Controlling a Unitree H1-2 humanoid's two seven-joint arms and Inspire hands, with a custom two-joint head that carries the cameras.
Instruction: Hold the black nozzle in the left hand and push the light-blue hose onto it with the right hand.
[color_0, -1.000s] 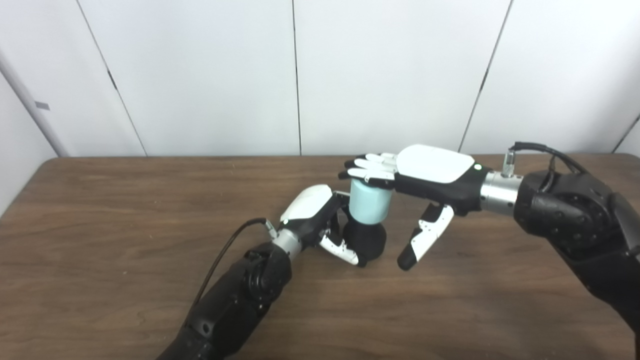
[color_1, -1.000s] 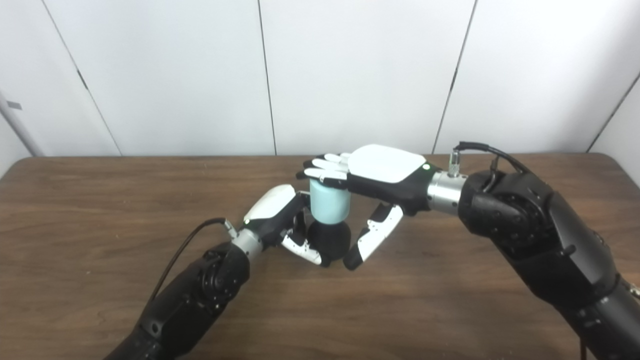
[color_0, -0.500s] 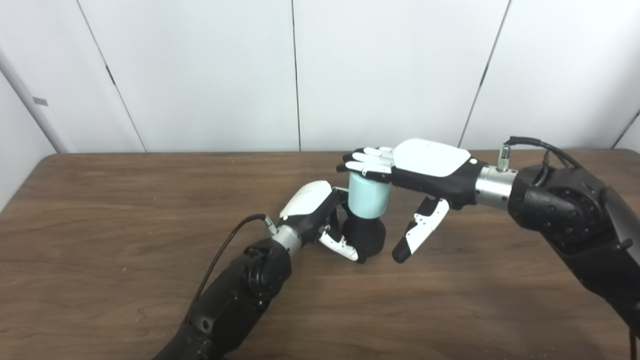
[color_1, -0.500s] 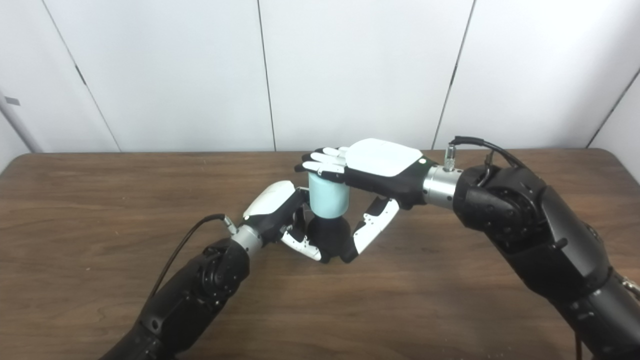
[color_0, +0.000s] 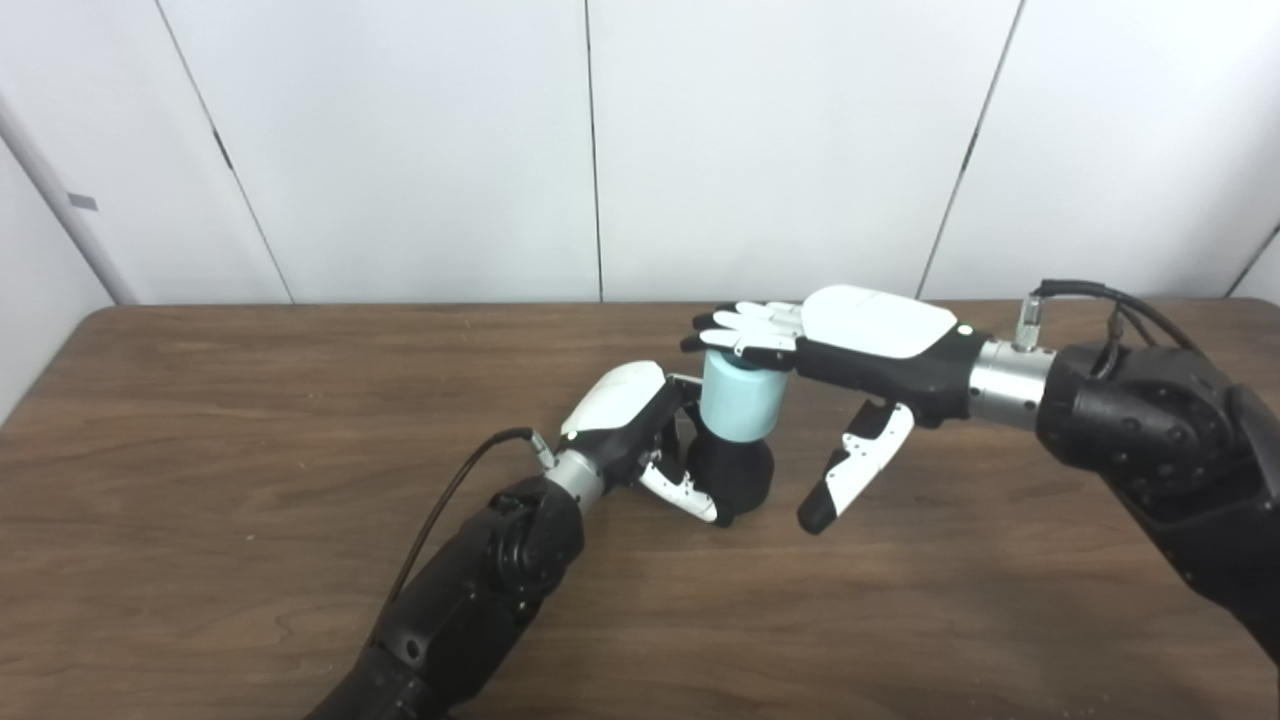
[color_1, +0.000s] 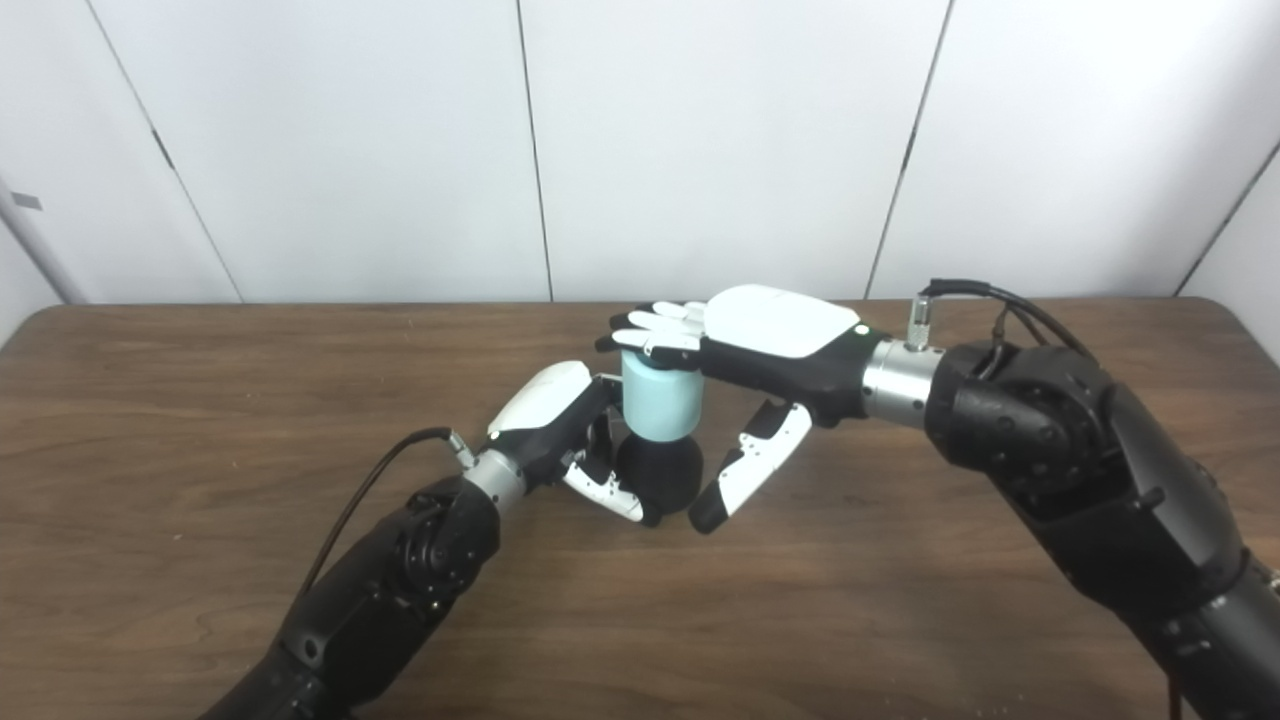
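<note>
At mid-table, the left hand (color_0: 640, 435) wraps its fingers around the black nozzle (color_0: 732, 470), which stands on the wooden table (color_0: 200, 480). Sitting upright on top of it is the light-blue hose (color_0: 738, 402), a short stubby sleeve. Over that, the right hand (color_0: 850, 345) lies flat, fingers (color_0: 745, 330) spread across the rim, thumb hanging free, gripping nothing. That sleeve looks light and somewhat stiff with smooth, likely slippery sides, so pressing straight down on the top rim seems the better purchase
</note>
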